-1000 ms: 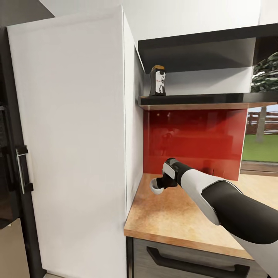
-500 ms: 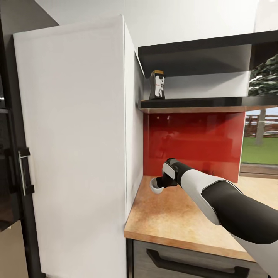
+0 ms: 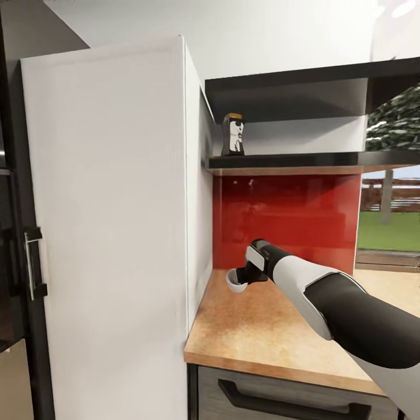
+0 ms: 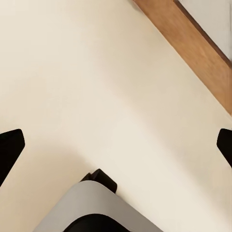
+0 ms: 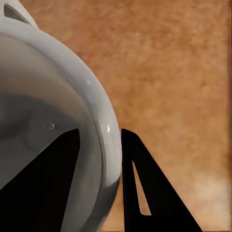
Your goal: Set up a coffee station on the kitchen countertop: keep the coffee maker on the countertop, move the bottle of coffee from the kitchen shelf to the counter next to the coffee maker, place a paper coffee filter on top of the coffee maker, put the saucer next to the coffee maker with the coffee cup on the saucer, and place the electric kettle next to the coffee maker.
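Observation:
The bottle of coffee (image 3: 233, 134) stands on the dark kitchen shelf (image 3: 291, 158), close to the white cabinet side. Below it, my right gripper (image 3: 248, 274) hovers over the left end of the kitchen countertop (image 3: 262, 332), shut on the rim of the white coffee cup (image 3: 236, 282). In the right wrist view one finger sits inside the coffee cup (image 5: 53, 121) and the other outside, with the right gripper (image 5: 100, 133) pinching the wall. My left gripper (image 4: 118, 142) is open over a pale floor with nothing between its fingers.
A tall white cabinet (image 3: 116, 233) borders the counter's left end. A red backsplash (image 3: 286, 216) runs behind the counter. A dark drawer front with a black handle (image 3: 280, 402) is below the counter edge. A black appliance with a handle (image 3: 32, 262) stands far left.
The head view has shifted, so the shelf and bottle sit lower and further left in the picture. My right arm and the cup keep the same pose.

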Motion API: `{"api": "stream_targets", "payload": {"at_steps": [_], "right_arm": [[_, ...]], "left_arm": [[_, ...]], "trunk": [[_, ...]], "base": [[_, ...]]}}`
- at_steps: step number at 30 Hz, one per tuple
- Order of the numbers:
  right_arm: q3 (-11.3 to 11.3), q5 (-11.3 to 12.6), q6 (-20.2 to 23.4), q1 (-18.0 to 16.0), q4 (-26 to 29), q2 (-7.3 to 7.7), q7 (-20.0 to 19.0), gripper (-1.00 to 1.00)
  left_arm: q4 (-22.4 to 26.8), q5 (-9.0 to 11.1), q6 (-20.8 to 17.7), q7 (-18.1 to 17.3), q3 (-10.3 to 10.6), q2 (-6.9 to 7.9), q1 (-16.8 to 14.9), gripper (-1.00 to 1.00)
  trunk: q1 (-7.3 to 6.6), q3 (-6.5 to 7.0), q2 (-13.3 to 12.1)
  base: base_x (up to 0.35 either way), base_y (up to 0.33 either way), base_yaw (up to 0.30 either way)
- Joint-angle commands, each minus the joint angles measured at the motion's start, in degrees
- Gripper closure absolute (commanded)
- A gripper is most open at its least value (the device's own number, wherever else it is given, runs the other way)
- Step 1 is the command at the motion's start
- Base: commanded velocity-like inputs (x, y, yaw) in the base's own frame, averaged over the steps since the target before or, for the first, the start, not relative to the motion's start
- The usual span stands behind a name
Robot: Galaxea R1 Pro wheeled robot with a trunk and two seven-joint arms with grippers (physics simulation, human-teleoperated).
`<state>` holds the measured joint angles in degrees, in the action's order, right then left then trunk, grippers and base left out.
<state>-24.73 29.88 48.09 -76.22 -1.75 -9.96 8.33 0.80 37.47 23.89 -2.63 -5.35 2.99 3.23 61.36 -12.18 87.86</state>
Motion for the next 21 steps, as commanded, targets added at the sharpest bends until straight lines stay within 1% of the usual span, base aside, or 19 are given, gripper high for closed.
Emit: {"api": "stream_targets", "payload": {"at_steps": [1,11,17,18,19,21], "right_arm": [[-0.14,0.62,0.01,-0.07,-0.09,-0.04,0.46,1.00],[-0.14,0.68,0.11,-0.02,-0.10,-0.04,0.46,1.00],[-0.12,0.72,0.07,0.01,-0.10,-0.04,0.42,1.00],[-0.09,0.72,-0.11,0.01,-0.10,-0.04,0.28,1.00],[-0.07,0.64,-1.90,0.45,-0.10,-0.04,-1.15,1.00],[-0.07,0.63,-2.53,0.86,-0.10,-0.04,-1.98,1.00]], "left_arm": [[0.08,-0.03,0.05,-0.28,-0.45,0.00,0.02,-1.00],[0.02,0.04,0.10,-0.28,-0.45,0.06,0.02,-1.00],[0.00,0.06,0.10,-0.28,-0.48,0.22,0.02,-1.00],[0.00,0.06,0.10,-0.28,-0.49,0.24,0.02,-1.00],[-0.01,0.07,0.10,-0.28,-0.48,0.30,0.02,-1.00],[-0.01,0.08,0.11,-0.28,-0.51,0.33,0.02,-1.00]], "trunk": [[0.00,0.03,0.03],[0.00,0.95,0.03],[0.00,1.06,0.03],[0.00,1.07,0.03],[0.00,1.07,0.03],[0.00,1.07,0.03]], "base": [[0.000,0.000,-0.079],[0.000,0.000,-0.074],[0.000,0.000,-0.011],[0.000,0.000,-0.002],[0.000,0.000,0.000],[0.000,0.000,0.000]]}}
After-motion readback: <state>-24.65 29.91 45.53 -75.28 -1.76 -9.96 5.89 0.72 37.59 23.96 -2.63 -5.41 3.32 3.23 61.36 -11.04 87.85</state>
